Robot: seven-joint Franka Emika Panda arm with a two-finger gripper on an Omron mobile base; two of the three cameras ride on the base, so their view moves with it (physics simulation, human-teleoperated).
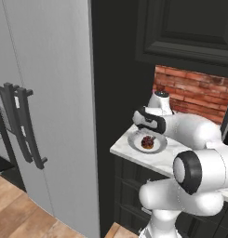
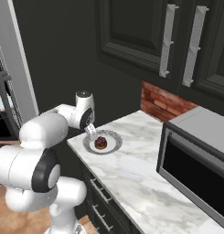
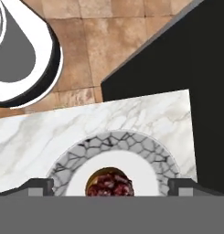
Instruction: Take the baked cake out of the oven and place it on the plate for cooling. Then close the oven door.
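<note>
One cake (image 2: 100, 143) on one plate (image 2: 113, 136), on the marble surface (image 2: 131, 169)

The cake is small, round, dark red-brown with a glossy lumpy top; the plate is whitish with a grey crackle-patterned rim (image 3: 131, 139), near the surface's corner; no writing is legible; the gripper (image 3: 109, 187) hangs just above the cake, jaws spread wide and gripping nothing; one microwave (image 2: 195, 160) stands well apart.

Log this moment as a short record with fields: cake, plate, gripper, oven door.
cake: small round brown cake with dark red topping, on the plate
plate: round whitish plate with grey crackle-patterned rim, on the white marble counter near its end
gripper: two-finger gripper, open, fingers either side of the cake, directly above
oven door: whether shut, cannot tell
</note>
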